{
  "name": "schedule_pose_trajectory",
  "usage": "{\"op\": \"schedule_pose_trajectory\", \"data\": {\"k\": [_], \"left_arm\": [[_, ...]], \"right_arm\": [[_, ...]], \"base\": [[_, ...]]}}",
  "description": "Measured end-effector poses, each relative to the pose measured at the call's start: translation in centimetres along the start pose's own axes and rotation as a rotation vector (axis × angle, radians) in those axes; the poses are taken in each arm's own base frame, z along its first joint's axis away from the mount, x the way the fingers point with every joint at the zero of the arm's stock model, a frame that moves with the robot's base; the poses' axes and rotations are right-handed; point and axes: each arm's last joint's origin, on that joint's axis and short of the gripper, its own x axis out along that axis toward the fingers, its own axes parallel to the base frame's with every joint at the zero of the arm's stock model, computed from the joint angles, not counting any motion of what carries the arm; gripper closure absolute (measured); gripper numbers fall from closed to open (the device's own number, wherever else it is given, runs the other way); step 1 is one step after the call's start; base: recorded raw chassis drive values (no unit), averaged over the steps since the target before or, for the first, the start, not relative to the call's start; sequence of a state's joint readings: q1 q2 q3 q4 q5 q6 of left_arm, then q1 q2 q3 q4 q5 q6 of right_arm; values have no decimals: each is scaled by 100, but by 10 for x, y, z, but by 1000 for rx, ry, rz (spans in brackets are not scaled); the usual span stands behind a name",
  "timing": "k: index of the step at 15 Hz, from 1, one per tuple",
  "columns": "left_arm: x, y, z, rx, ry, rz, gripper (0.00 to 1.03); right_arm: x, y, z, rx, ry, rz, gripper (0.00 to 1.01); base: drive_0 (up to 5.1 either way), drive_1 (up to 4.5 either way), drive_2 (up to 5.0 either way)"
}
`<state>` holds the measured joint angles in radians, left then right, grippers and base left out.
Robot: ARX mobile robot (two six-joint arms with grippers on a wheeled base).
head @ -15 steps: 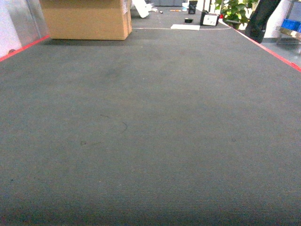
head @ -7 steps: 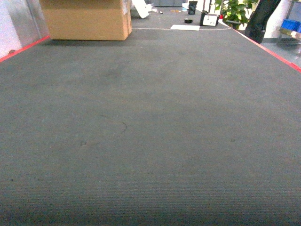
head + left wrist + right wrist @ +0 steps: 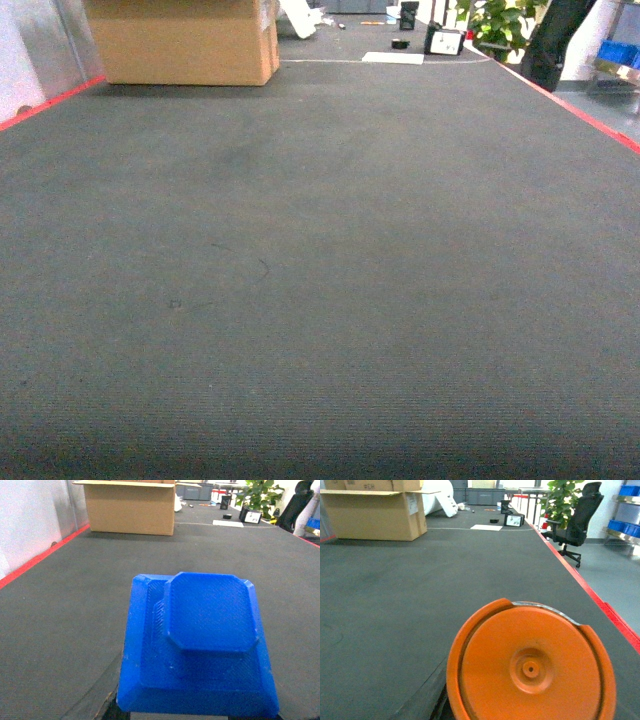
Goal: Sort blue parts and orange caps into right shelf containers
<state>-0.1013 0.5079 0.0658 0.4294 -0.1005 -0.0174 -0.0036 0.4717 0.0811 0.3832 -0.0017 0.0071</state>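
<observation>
Against the carpet's far-left corner, cardboard box unmoved; blue part, orange cap fill wrist views; both gripped.

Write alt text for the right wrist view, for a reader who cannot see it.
A round orange cap fills the lower foreground. Beyond it lies dark grey carpet edged by a red line, with a cardboard box far left and a black office chair beside a green plant far right.
</observation>
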Motion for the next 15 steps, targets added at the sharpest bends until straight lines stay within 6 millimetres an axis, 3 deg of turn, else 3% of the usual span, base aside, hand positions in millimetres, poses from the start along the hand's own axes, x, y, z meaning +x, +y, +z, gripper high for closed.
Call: {"op": "schedule_pose_trajectory", "data": {"k": [2,15], "left_arm": [[-5,12,-3,-1,-2,24,59],[-25,11,-9,2,-26,-1,59]], "right_arm": [[-5,0,-6,0,6,1,56],[-25,0,-17,0,0,2,56]], "base": [[0,0,0],[0,0,0]]}}
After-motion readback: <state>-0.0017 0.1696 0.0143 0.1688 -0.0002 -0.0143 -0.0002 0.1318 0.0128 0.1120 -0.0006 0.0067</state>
